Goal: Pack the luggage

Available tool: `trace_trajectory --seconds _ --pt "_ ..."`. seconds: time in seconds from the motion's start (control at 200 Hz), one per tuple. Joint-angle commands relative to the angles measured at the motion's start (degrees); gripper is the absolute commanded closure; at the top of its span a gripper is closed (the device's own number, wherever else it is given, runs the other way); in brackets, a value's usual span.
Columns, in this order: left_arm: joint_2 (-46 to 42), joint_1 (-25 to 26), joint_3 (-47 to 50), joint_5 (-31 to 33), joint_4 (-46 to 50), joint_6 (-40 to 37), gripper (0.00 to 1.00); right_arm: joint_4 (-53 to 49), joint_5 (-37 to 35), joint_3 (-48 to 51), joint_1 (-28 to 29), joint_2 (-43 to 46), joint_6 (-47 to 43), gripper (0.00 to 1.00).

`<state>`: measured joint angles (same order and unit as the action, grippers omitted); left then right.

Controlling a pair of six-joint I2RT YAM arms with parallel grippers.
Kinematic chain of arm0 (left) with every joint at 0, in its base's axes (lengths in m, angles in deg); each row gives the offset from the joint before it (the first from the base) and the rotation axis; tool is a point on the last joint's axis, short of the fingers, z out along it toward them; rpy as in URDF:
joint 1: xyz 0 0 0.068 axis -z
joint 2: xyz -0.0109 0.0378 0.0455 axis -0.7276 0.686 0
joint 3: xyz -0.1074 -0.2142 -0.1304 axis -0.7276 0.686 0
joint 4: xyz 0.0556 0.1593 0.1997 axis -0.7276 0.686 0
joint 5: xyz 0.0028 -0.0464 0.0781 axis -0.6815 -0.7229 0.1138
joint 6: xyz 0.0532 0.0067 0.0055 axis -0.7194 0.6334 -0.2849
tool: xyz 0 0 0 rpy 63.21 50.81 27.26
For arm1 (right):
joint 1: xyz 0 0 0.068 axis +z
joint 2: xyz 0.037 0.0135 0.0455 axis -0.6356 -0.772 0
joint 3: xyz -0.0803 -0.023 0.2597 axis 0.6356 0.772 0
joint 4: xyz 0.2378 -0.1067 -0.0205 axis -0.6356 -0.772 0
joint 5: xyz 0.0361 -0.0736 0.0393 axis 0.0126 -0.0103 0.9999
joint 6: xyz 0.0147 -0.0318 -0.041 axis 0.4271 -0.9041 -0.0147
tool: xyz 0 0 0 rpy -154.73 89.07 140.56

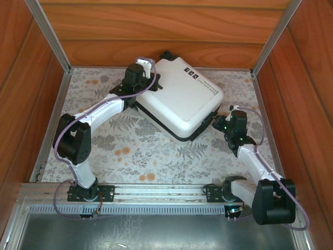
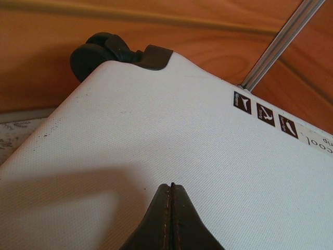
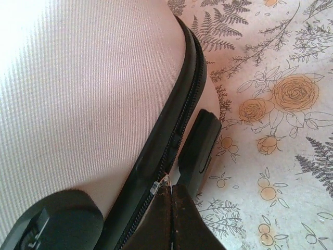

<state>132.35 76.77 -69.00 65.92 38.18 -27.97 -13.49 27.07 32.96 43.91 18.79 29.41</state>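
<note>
The luggage (image 1: 179, 99) is lying closed and flat at the far middle of the floral-patterned bench (image 1: 130, 156), skewed to its edges. I am watching the left gripper (image 2: 171, 200), fingers pressed together, sitting low over the far-left part of the white, finely grained shell, near a black wheel (image 2: 96, 52) and a row of small square black marks (image 2: 265, 114). The right gripper (image 3: 170, 208), likewise closed, is sitting at the near-right rounded corner, its tips against the black zipper (image 3: 174, 135); it may be pinching the pull, though I cannot tell. A rounded black plastic piece (image 3: 200, 143) is jutting out beside it.
</note>
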Motion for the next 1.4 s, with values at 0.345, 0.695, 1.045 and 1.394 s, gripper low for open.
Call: trace_trajectory --seconds 0.345,0.695,1.045,1.394 --pt "10.1 -1.3 9.4 1.3 25.2 3.2 1.0 -1.8 -4.4 -2.9 -7.7 -4.9 -5.9 1.0" --pt "9.4 -1.3 9.9 1.4 25.2 3.0 1.0 3.0 -1.4 -6.5 -8.7 -10.9 -21.5 1.0" --pt "8.3 -1.3 10.7 1.3 25.3 2.2 1.0 8.3 2.0 -7.5 -13.1 -13.9 -27.9 1.0" --pt "9.5 -1.3 10.9 0.4 24.4 2.2 1.0 -2.3 -0.8 -19.0 -16.4 -21.6 -27.7 1.0"
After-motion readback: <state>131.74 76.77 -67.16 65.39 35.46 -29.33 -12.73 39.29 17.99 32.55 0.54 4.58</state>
